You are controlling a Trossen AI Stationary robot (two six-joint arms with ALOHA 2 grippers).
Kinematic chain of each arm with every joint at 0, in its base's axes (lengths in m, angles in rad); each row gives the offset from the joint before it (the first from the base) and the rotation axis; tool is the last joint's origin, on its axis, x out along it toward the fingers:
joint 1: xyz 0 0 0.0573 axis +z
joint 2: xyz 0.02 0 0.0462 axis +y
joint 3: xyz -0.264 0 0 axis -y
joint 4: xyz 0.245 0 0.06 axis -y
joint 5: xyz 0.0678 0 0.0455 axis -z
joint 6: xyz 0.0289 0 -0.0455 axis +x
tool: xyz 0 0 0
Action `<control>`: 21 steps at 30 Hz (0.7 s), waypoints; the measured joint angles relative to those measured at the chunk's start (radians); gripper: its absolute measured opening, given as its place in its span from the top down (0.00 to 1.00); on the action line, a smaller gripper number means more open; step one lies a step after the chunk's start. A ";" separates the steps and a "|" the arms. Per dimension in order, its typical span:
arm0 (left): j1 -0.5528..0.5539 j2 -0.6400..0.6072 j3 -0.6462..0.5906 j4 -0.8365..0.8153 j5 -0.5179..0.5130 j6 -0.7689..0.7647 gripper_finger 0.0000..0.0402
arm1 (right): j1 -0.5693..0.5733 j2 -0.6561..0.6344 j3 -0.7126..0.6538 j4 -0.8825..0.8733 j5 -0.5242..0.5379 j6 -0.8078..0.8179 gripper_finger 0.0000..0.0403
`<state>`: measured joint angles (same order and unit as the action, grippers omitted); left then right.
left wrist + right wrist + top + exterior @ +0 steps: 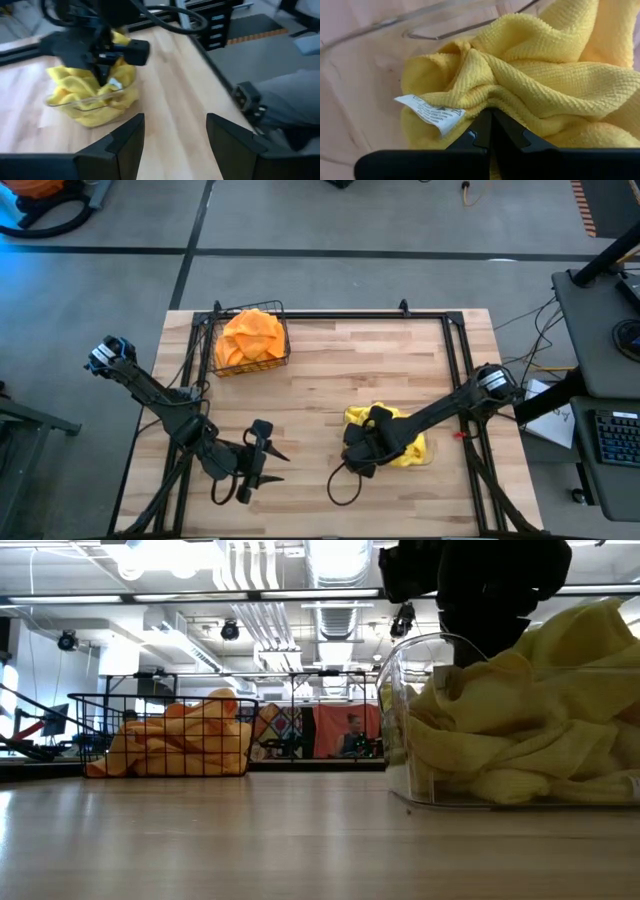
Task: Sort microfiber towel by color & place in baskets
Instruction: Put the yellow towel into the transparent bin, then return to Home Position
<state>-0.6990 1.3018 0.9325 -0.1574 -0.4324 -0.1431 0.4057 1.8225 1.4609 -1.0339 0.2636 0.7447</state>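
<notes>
the right gripper (490, 117) sits right over the clear bin (428, 452), fingers pinched shut on a yellow towel (530, 75). the left gripper (175, 135) waits far off, half open.

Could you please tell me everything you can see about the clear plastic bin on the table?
The clear plastic bin is a see-through container with rounded corners and a thin rim. It stands upright on the wooden table, toward its right side, apart from the wire basket. It is heaped with crumpled yellow towels that rise above the rim and spill over it. The right gripper is down in the pile, fingers closed on a fold of yellow cloth beside a white care label.
</notes>
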 joint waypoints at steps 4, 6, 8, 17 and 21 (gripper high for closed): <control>-0.003 -0.007 0.000 -0.036 -0.055 0.038 0.51 | 0.005 -0.020 0.000 -0.021 0.015 -0.006 0.98; -0.017 -0.029 -0.002 -0.058 -0.074 0.061 0.51 | 0.014 -0.046 0.002 -0.043 0.050 -0.018 0.98; -0.048 -0.073 -0.012 -0.068 -0.131 0.098 0.52 | 0.034 -0.082 0.001 -0.028 0.131 -0.063 0.98; -0.124 -0.438 -0.427 0.323 -0.265 0.247 0.59 | 0.075 -0.327 -0.223 0.614 0.230 -0.601 0.98; -0.091 -0.588 -0.555 0.443 -0.266 0.316 0.63 | 0.029 -0.450 -0.361 0.873 0.114 -0.749 0.98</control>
<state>-0.7903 0.7137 0.3777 0.2856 -0.6984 0.1725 0.4345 1.3722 1.1000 -0.1608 0.3773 -0.0042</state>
